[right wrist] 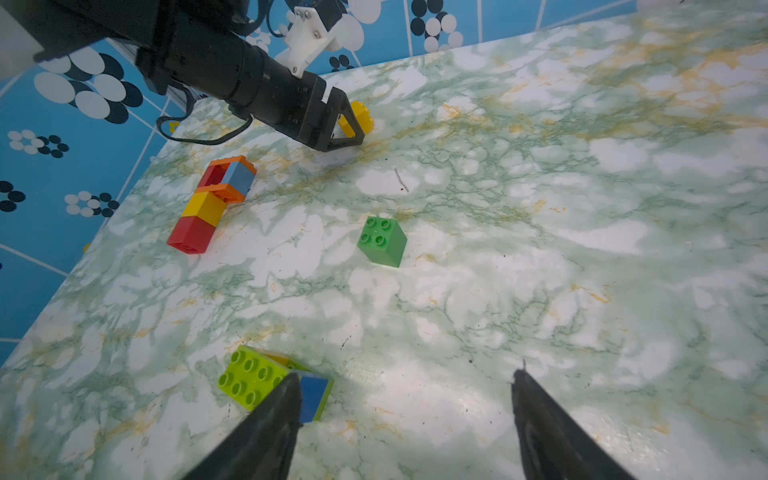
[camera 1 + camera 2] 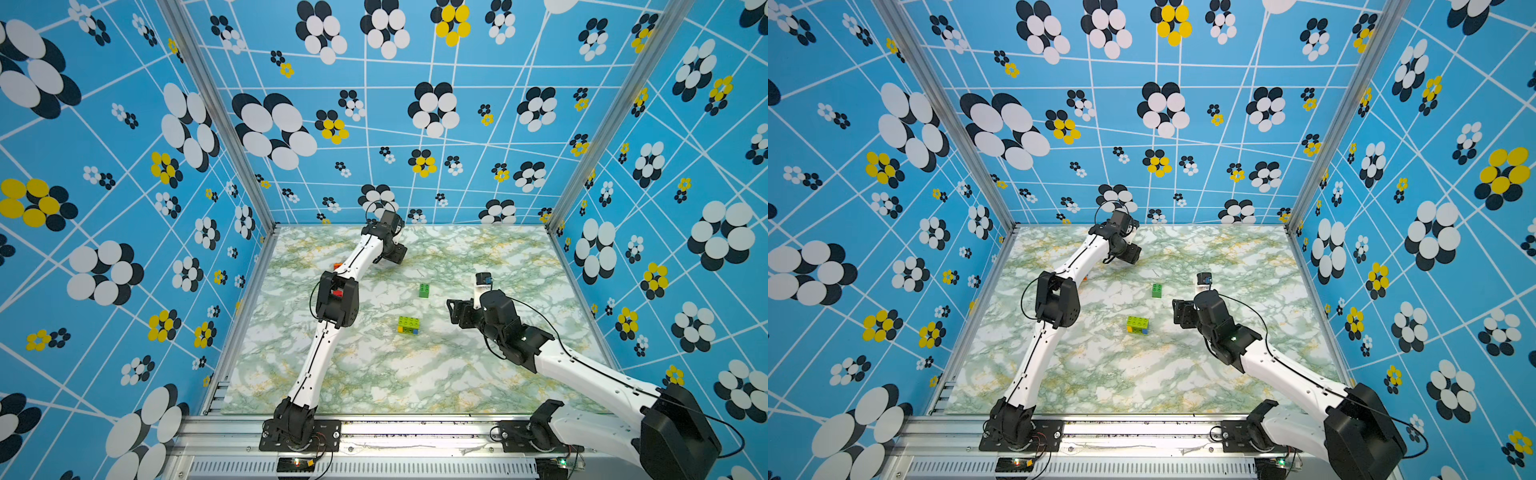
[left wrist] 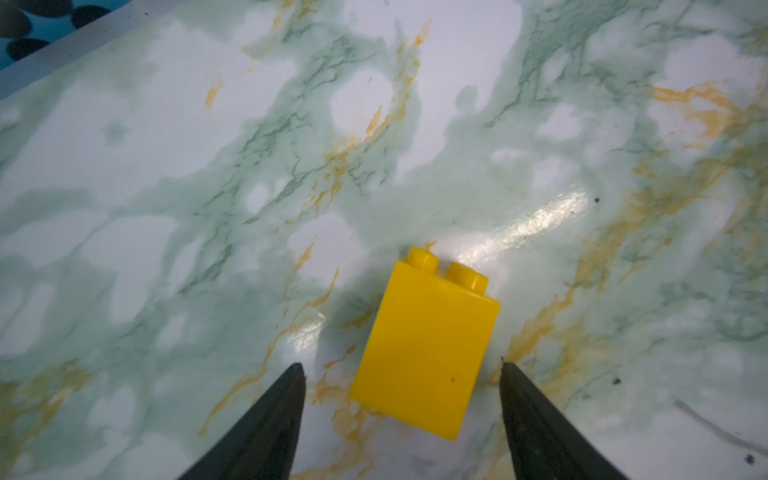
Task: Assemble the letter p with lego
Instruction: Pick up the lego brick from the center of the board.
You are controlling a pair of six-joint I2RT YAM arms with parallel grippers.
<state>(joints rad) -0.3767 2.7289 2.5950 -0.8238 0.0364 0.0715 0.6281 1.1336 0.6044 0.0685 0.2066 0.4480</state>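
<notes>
A yellow lego brick (image 3: pixel 428 353) lies on its side on the marble table, studs pointing away from the wrist camera. My left gripper (image 3: pixel 402 365) is open around it, with a gap at each finger; in a top view it (image 2: pixel 395 253) is down near the back wall. A lime plate on yellow and blue bricks (image 1: pixel 253 380) sits mid-table, just outside one finger of my open, empty right gripper (image 1: pixel 406 374). A single green brick (image 1: pixel 382 241) stands alone. A joined red, yellow, orange and light blue piece (image 1: pixel 212 203) lies near the table's left edge.
In both top views the left arm's elbow (image 2: pixel 336 299) hides most of the joined piece. The patterned back wall (image 2: pixel 415 124) rises right behind the left gripper. The right arm (image 2: pixel 498 324) reaches in from the front right. Bare marble table (image 2: pixel 374 374) lies towards the front.
</notes>
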